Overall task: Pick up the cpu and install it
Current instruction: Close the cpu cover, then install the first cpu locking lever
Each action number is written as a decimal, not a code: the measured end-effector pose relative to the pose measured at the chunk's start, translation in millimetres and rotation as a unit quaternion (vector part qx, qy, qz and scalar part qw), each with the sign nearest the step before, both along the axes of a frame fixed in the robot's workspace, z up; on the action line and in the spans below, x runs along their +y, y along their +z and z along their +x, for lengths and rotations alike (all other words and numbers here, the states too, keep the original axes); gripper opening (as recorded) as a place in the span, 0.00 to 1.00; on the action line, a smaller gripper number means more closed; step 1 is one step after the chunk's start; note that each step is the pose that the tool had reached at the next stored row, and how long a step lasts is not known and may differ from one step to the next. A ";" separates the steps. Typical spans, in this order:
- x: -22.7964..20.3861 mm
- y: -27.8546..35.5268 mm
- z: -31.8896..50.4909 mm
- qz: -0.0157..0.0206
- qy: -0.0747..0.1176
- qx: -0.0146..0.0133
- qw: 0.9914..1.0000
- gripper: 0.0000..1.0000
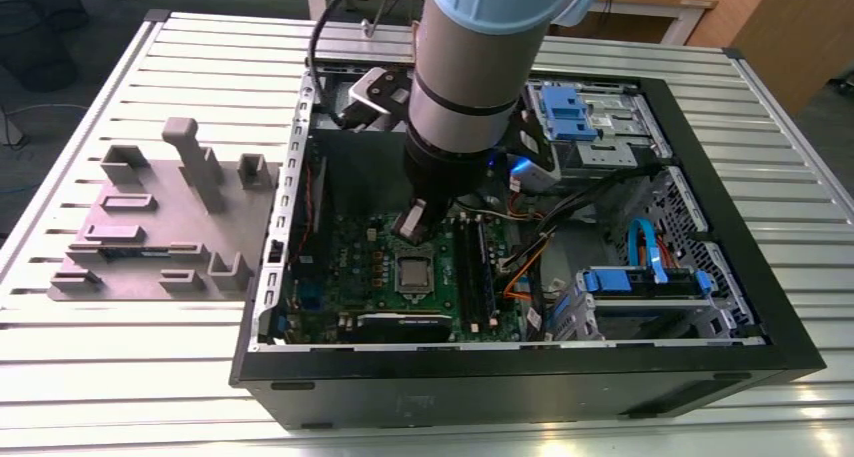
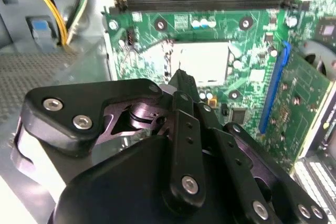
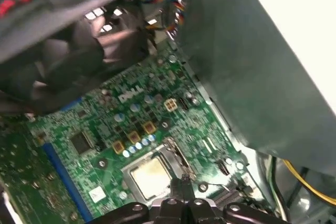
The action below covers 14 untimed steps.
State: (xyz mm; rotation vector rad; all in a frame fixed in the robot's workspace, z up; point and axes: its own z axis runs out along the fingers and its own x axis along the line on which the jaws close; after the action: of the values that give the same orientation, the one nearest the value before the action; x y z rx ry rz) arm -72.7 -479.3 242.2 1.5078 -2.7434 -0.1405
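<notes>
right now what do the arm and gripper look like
The arm is a thick silver-grey metal tube with a pale blue cap at the upper joint and a black band around it. A black cable runs up beside it. The gripper is matte black, built of flat linkage bars joined by silver screws and pivots.

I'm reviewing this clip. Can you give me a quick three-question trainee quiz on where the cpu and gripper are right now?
1. True or false: the cpu lies in the socket on the green motherboard.
2. The gripper hangs: A) just above the cpu, inside the computer case; B) outside the case, over the table slats; C) over a keyboard.
3. In the exterior view, on which side of the case does the grey fixture plate lie?

Key: 1 true; 2 A; 3 the exterior view's left.
</notes>
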 end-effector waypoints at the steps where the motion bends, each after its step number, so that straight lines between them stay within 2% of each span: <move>1: -1.7 -0.1 -1.5 0.000 0.000 0.000 1.000 0.10; 4: -5.4 -0.1 -4.3 0.000 0.001 0.000 1.000 0.10; 14: -5.4 -0.1 -5.1 0.000 0.001 0.000 1.000 0.10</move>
State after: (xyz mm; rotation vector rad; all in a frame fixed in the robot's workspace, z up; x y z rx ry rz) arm -77.8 -484.8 242.2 1.5095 -2.7425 -0.1405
